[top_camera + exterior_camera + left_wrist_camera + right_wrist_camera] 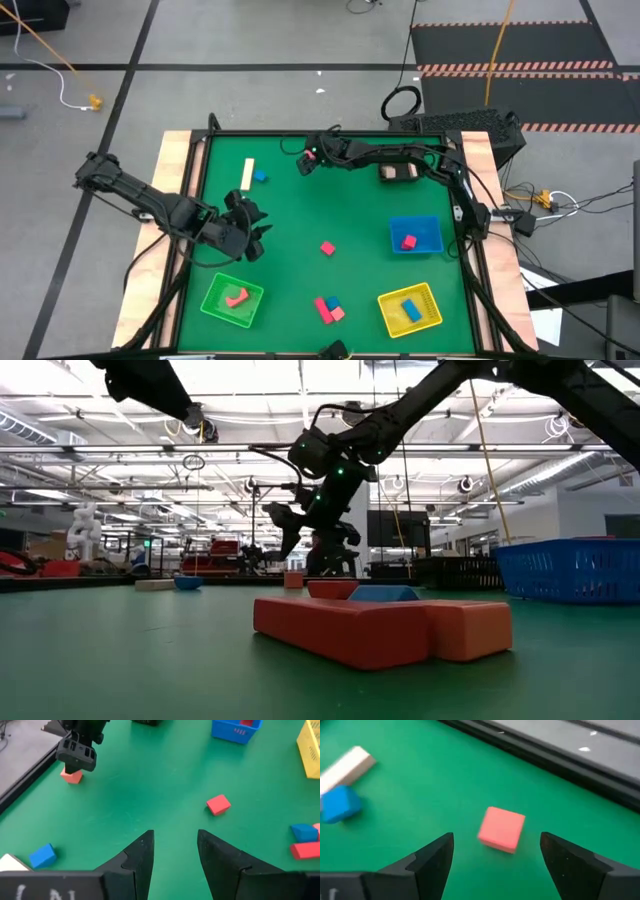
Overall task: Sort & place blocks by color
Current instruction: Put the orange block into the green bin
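Two arms are working over the green desk [300,260] in the high view. The right gripper [306,162] is reaching to the far edge, near the tan bar [248,174] and a blue cube [260,176]. The left gripper [254,232] is hovering left of centre. A red cube [328,248] is lying mid-desk; a red-blue-pink cluster [329,308] is sitting at the near edge. The green tray [215,296] is holding a pink piece, the blue tray [428,226] a red one, the yellow tray [428,298] a blue one.

In the low view, the cluster [385,625] is filling the foreground, with the right gripper [300,530] hanging behind it.

In the left wrist view, the left jaws [175,855] are standing open and empty, pointing toward the red cube [218,804].

In the right wrist view, the right jaws [495,860] are gaping wide with a pink cube [501,829] lying between them, untouched.
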Available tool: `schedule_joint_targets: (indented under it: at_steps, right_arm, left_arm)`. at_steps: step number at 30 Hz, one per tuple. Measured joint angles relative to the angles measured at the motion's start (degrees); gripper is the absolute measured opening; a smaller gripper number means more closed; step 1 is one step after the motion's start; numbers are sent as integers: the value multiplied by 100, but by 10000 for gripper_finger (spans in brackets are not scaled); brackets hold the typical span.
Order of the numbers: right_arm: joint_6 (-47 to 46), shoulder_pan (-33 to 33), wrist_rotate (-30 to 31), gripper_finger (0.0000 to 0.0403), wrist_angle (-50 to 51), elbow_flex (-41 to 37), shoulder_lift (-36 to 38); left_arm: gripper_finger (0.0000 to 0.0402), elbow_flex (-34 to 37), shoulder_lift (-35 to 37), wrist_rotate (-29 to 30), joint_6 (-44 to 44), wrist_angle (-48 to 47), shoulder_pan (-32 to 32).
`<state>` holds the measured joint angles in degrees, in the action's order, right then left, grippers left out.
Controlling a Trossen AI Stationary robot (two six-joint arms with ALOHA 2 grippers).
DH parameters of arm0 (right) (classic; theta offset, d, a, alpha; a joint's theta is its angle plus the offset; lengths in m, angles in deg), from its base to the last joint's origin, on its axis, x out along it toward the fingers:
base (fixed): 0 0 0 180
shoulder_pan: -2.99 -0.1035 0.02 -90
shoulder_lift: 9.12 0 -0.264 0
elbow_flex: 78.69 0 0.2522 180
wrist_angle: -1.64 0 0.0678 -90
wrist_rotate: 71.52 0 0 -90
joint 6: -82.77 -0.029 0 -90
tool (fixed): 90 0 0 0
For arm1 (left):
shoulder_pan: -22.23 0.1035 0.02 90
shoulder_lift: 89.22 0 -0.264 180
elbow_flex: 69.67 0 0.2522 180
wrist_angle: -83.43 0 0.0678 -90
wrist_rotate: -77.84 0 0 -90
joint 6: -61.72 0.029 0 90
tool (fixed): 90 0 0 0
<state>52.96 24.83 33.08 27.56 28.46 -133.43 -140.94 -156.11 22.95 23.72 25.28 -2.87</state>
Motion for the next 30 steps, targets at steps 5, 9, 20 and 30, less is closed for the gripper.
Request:
schedule_joint_targets:
  at_steps: [5,9,20,30]
  right_arm:
    - [-118,106,-362,277,74,113,-5]
    - [-190,148,-419,271,77,120,4]
    - [305,141,-437,247,706,112,194]
    - [712,177,-428,247,2456,115,1467]
  left_arm:
    - [152,0,137,-5,262,-113,11]
    - [152,0,302,-8,478,-198,76]
    - [152,0,518,-3,1102,-224,634]
    - [152,0,-321,0,2319,312,1650]
